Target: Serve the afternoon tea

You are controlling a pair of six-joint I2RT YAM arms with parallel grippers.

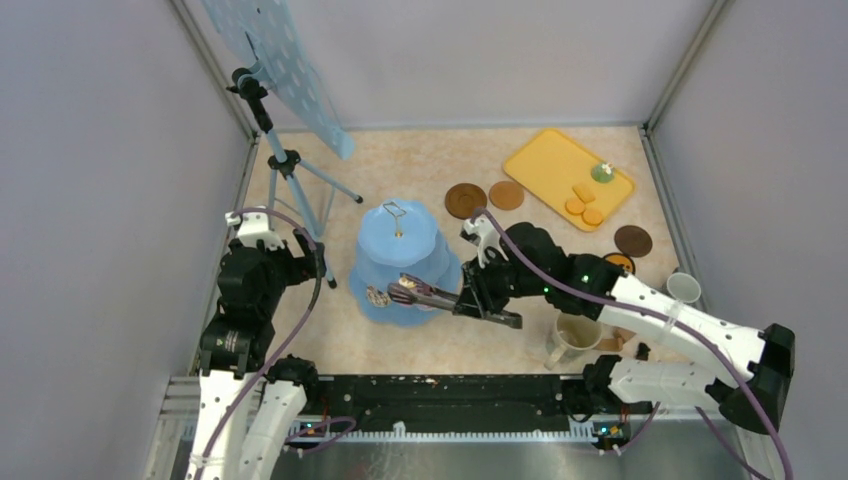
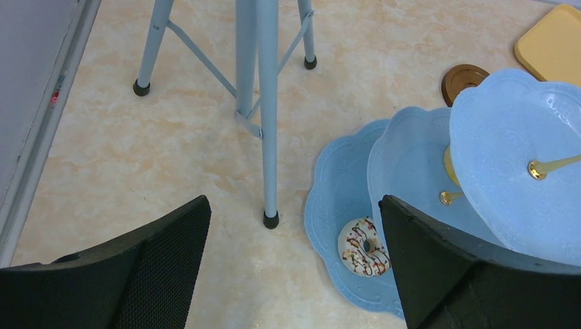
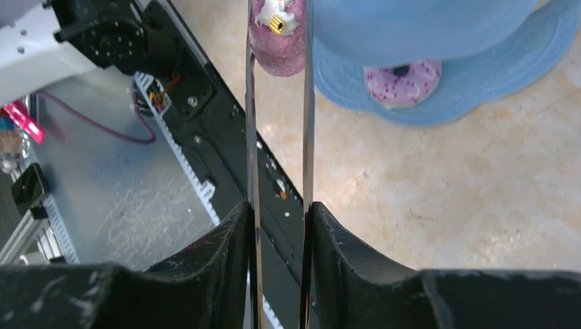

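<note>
My right gripper point(image 1: 472, 300) is shut on the metal tongs point(image 1: 425, 294). In the right wrist view the gripper point(image 3: 277, 219) squeezes the two blades, whose tips pinch a purple cupcake point(image 3: 277, 44) just off the bottom tier's edge. The blue three-tier stand point(image 1: 398, 250) has a pink donut point(image 3: 402, 82) and a white sprinkled donut point(image 2: 364, 247) on its bottom tier point(image 2: 329, 205). My left gripper point(image 2: 294, 274) is open and empty, left of the stand. Orange biscuits point(image 1: 583, 205) and a green cupcake point(image 1: 602, 172) lie on the yellow tray point(image 1: 545, 160).
A big beige mug point(image 1: 575, 335) stands under my right arm, a small white mug point(image 1: 684, 287) at the right wall. Brown coasters point(image 1: 465, 200) lie near the tray. A blue tripod point(image 1: 285, 160) stands at the back left, one leg point(image 2: 267, 110) close to my left gripper.
</note>
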